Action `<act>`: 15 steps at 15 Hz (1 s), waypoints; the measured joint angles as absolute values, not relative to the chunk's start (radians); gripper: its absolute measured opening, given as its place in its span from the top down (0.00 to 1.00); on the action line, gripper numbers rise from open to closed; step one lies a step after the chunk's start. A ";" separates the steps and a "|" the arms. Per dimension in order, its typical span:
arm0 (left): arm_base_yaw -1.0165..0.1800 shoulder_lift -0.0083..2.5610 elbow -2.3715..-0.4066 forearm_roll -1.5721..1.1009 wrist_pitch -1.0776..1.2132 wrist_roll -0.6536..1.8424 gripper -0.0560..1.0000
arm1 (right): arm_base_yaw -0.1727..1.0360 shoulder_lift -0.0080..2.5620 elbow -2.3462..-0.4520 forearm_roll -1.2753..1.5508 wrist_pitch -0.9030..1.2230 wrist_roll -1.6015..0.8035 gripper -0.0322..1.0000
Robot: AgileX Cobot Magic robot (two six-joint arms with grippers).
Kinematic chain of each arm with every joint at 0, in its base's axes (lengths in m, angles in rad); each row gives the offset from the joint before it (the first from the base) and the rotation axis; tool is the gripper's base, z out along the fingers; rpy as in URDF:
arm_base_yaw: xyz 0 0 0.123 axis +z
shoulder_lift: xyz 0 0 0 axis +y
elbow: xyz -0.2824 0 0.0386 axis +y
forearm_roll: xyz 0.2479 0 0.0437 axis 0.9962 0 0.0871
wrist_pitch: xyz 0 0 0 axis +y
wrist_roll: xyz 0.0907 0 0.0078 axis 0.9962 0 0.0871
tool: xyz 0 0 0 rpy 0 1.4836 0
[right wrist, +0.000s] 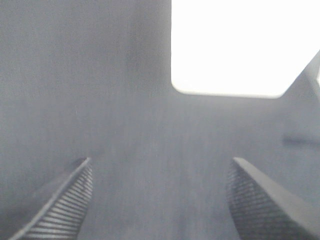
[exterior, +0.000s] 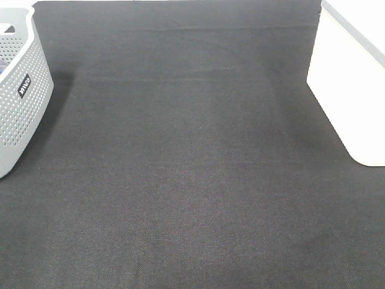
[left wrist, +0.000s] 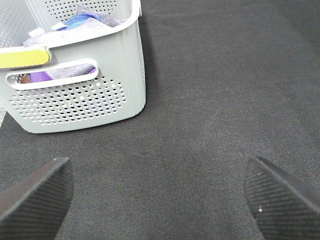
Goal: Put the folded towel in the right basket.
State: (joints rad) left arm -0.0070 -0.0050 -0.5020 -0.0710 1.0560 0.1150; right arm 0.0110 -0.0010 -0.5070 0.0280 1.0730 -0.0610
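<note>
Towel: you are not seeing it folded on the mat (exterior: 192,168); only purple-blue cloth (left wrist: 82,20) is showing, lying inside the grey basket (exterior: 21,114) at far left. White basket (exterior: 355,78) is sitting at far right. Left gripper (left wrist: 160,200) and right gripper (right wrist: 160,200) are both hovering spread wide, holding nothing.

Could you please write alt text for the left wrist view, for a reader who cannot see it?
A grey perforated basket holding purple and blue cloth stands on a dark fabric table. The open left gripper hangs in front of it, holding nothing, its two black fingertips wide apart.
</note>
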 joint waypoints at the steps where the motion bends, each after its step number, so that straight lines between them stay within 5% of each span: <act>1: -0.007 -0.005 -0.502 -0.071 1.056 0.115 0.11 | 0.011 -0.004 -0.506 0.028 1.073 -0.061 0.29; 15: -0.007 -0.005 -0.502 -0.071 1.056 0.115 0.11 | 0.011 -0.004 -0.506 0.028 1.073 -0.061 0.29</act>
